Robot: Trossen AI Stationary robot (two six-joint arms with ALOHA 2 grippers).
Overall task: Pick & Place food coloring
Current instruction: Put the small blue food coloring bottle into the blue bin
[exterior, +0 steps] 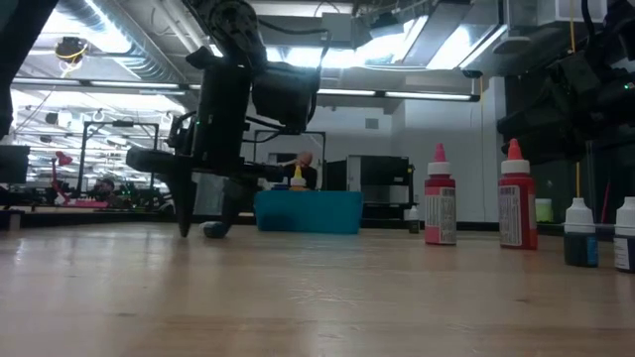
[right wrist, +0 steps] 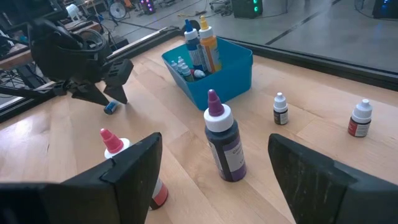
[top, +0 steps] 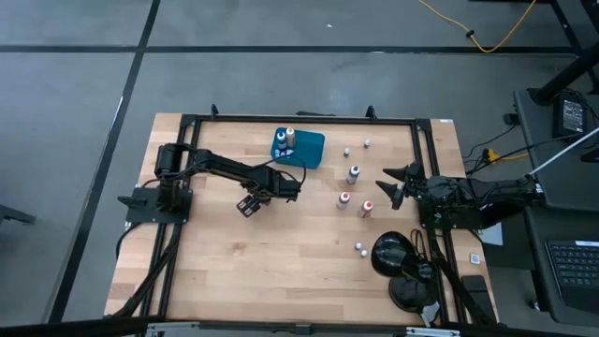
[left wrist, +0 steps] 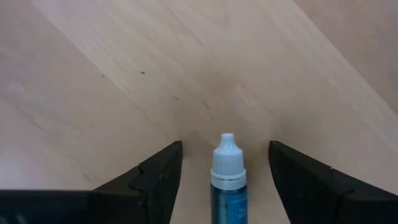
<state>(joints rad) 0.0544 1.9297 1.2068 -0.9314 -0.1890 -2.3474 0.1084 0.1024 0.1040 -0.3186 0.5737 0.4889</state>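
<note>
Food coloring bottle [left wrist: 227,180], small, blue, white-capped, lying on the table [top: 281,262] between the spread fingers of the left gripper [top: 249,205]; probably light, rigid and slick, best pinched across its body; right gripper [top: 391,187] waits, open.

The blue vial [left wrist: 227,180] runs off the left wrist picture's edge, base unseen. In the low view 1 white-capped bottle [exterior: 626,234] is sliced by the frame edge. The tray [top: 311,148] hides its bottles' lower halves. Labels are too small to read.
</note>
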